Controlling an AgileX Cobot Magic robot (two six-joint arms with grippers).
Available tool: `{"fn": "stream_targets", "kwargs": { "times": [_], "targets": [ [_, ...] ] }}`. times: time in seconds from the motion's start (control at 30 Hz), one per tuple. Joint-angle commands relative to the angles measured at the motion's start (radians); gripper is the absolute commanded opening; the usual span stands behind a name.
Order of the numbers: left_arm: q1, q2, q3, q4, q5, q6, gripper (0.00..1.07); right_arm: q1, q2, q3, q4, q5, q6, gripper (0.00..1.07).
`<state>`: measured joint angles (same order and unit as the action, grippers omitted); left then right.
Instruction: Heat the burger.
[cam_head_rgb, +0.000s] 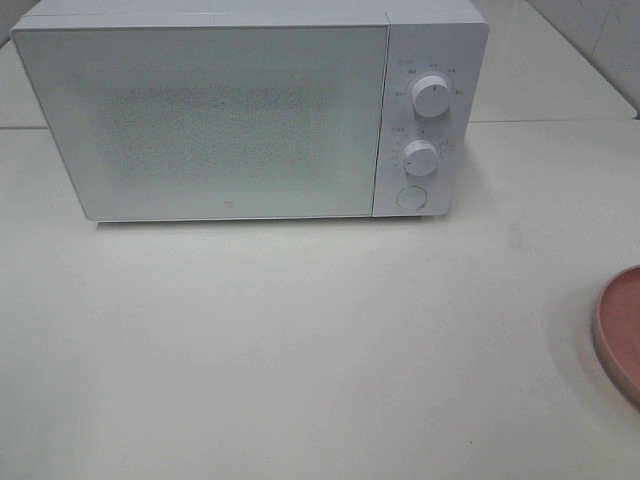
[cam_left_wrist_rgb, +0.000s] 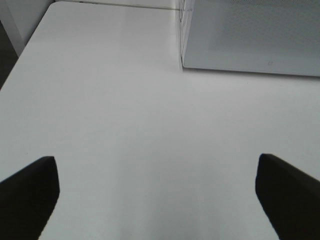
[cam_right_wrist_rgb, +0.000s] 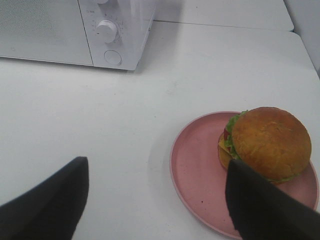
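With the microwave (cam_head_rgb: 250, 110) door closed, the right pincer (cam_right_wrist_rgb: 155, 200), released and empty, is left of the burger (cam_right_wrist_rgb: 267, 142), straddling the pink plate's left rim.

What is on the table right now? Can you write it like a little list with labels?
oven: white microwave, door shut, two knobs and a round button on its right side
food: burger sitting on the pink plate
plate spot: table's right side, apart from the microwave
left hand: open, over bare table
right hand: open, empty, near the plate
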<state>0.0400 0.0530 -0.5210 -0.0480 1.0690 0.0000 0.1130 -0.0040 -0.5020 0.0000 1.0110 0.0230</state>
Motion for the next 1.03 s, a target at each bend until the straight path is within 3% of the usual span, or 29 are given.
{"fn": "stream_targets", "kwargs": {
  "times": [0.03,1.03],
  "targets": [
    [0.004,-0.080,0.002,0.004,0.002,0.000,1.01,-0.007,-0.027,0.003,0.000,-0.016,-0.011,0.75],
    [0.004,-0.074,0.002,0.002,0.002,0.000,1.01,-0.007,-0.026,0.003,0.000,-0.016,-0.011,0.75]
  ]
}}
